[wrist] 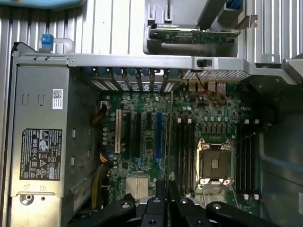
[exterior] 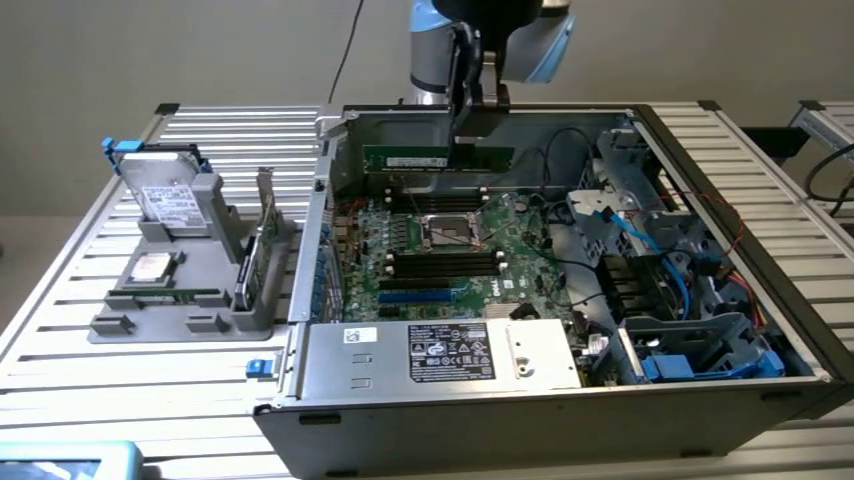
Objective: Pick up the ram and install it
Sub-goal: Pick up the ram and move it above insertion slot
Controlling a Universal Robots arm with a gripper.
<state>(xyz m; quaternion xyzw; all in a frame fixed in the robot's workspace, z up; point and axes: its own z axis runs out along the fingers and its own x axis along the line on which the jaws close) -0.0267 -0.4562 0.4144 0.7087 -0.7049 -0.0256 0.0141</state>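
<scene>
The gripper [exterior: 479,136] was clamped shut on the ram [exterior: 414,158], pinching its upper edge from above. The ram hung just beneath the fingers, a slim, flat green strip standing on edge, its long axis running level from the exterior view's left to right and its broad face turned to that camera. It hovered inside the open grey metal computer case [exterior: 727,190], close to the far wall. Below it lay the green motherboard [exterior: 527,225], with its square silver processor socket [exterior: 451,230] and rows of long black slots [exterior: 441,264]. A boxy metal power supply [exterior: 360,375] sat along the near edge, well apart.
</scene>
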